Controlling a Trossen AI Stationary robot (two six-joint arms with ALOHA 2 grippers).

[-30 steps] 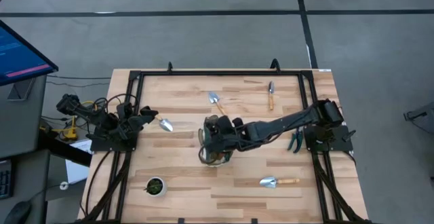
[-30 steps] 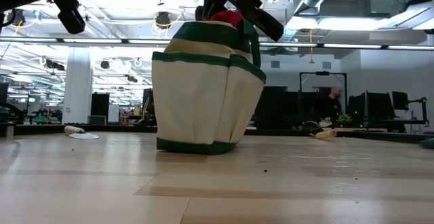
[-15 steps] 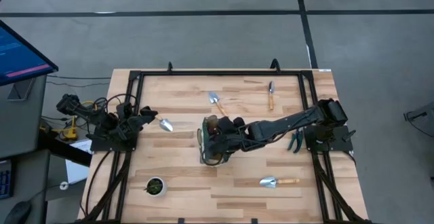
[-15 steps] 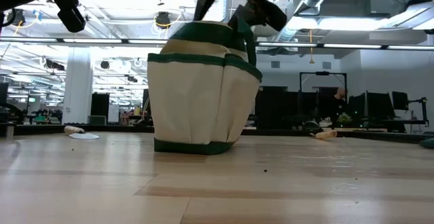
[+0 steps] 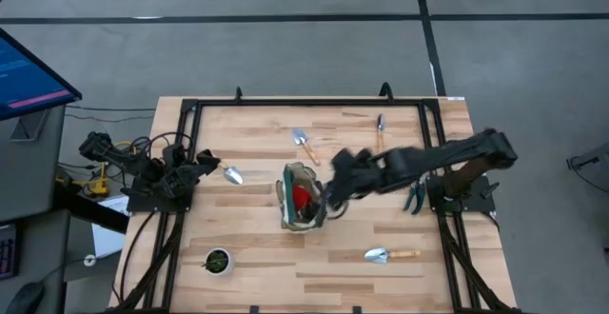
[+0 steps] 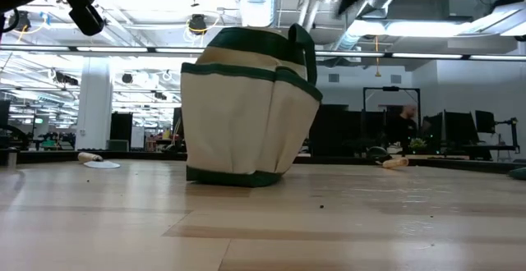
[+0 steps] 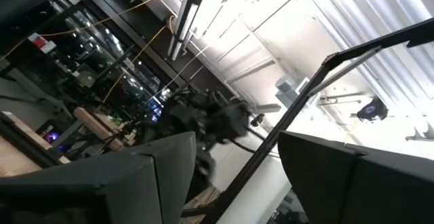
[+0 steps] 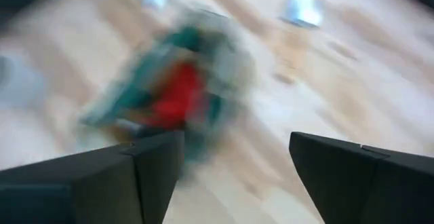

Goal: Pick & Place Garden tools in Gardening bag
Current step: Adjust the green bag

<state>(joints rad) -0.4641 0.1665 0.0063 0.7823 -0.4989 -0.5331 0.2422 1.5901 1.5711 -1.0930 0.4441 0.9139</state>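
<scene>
The gardening bag (image 5: pixel 288 183) stands upright on its base mid-table, also in the low view (image 6: pixel 246 115). A red-and-black tool (image 5: pixel 301 198) lies inside it, and shows blurred in the right wrist view (image 8: pixel 178 95). My right gripper (image 5: pixel 335 192) hovers open just right of the bag and above it, with nothing between its fingers (image 8: pixel 236 139). Loose garden tools lie flat on the table: a trowel (image 5: pixel 303 142), a fork (image 5: pixel 380 131), a trowel (image 5: pixel 231 173) and a trowel (image 5: pixel 388 254). My left gripper (image 5: pixel 207 160) waits open at the left edge (image 7: pixel 237 139).
A small round white pot with green (image 5: pixel 218 261) stands near the front left. Green-handled pruners (image 5: pixel 415 198) lie by the right arm's base. A black frame (image 5: pixel 314 100) runs round the table. Bare wood lies between the bag and the front edge.
My right gripper has let go of the red-and-black tool, which now lies in the bag. It has risen out of the bag's mouth and drawn back toward the table's right edge. The bag has stayed upright.
</scene>
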